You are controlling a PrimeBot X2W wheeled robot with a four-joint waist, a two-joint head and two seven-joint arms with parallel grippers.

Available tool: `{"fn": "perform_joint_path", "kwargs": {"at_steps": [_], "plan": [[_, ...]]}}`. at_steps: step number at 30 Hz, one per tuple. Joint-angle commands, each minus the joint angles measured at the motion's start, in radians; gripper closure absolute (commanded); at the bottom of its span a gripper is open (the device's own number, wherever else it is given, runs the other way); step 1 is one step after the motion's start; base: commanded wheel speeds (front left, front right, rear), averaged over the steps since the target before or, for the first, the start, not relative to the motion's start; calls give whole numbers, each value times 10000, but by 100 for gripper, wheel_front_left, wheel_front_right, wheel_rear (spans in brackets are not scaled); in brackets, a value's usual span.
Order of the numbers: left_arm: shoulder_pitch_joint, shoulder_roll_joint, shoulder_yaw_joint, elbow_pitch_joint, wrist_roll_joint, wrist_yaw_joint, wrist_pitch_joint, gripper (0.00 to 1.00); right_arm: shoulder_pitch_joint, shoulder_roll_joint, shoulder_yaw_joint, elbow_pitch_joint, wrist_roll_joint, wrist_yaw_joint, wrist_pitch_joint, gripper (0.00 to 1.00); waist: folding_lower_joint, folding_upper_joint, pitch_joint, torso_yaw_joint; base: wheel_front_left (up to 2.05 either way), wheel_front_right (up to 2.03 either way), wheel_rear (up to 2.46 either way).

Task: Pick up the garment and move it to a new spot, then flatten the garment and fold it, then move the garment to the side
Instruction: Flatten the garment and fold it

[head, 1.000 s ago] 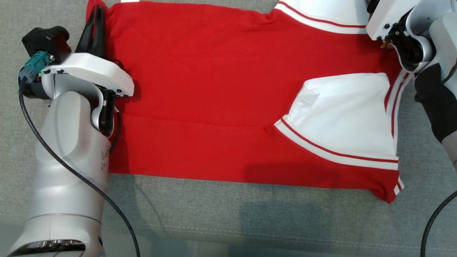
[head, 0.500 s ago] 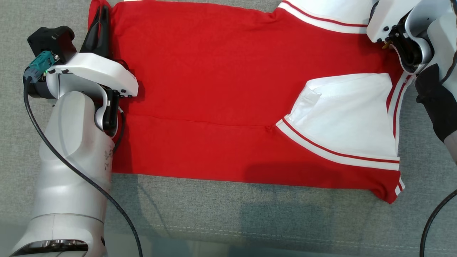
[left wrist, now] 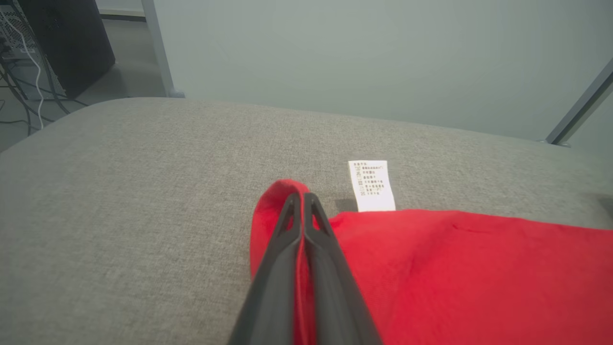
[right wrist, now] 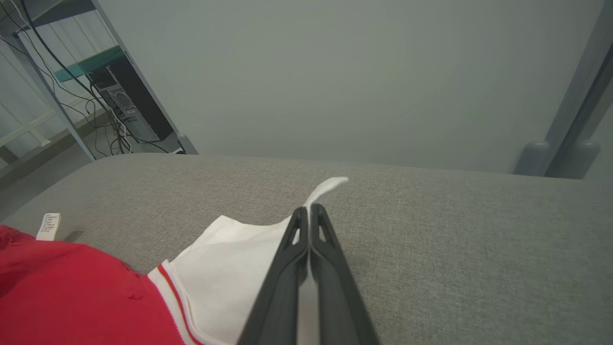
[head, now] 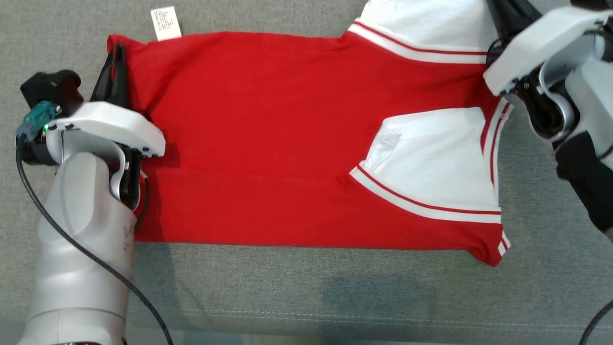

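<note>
One garment [head: 268, 158] lies on the one grey cushion [head: 306, 297], red, with two white sleeves [head: 431, 158] and a single care label [head: 165, 23] sticking out toward the cushion's far edge. Two grippers, the left gripper [left wrist: 302, 196] and the right gripper [right wrist: 306, 211]. One computer tower [right wrist: 127, 108] stands beyond the cushion.

Head looks straight down; wrists skim low across the same garment [head: 263, 120].

garment [head: 268, 143] sleeve: cut by top edge | care label [head: 165, 23] print: unreadable
</note>
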Motion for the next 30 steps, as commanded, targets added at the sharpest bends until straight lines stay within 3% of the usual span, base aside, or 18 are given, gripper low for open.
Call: {"fn": "perform_joint_path", "kwargs": {"at_steps": [1,7,13,30], "plan": [[291,476,270,-225,-6,-68,-30,100,534,-210,201,-698,354,-29,-241,100,0,0,-243,-122,0,0,0],[1049,588,422,-195,-116,-114,-30,100,1977,-1480,1390,-3192,1643,-29,-731,100,0,0,-939,-271,0,0,0],[1629,771,420,159,-305,-145,-30,100,2949,-2336,2213,-3889,2534,-29,-789,100,0,0,-1388,-379,0,0,0],[2333,1390,-21,1613,-1261,-158,-30,100,4559,-2967,3557,-4880,4217,-29,-988,100,0,0,-2022,-585,0,0,0]]}}
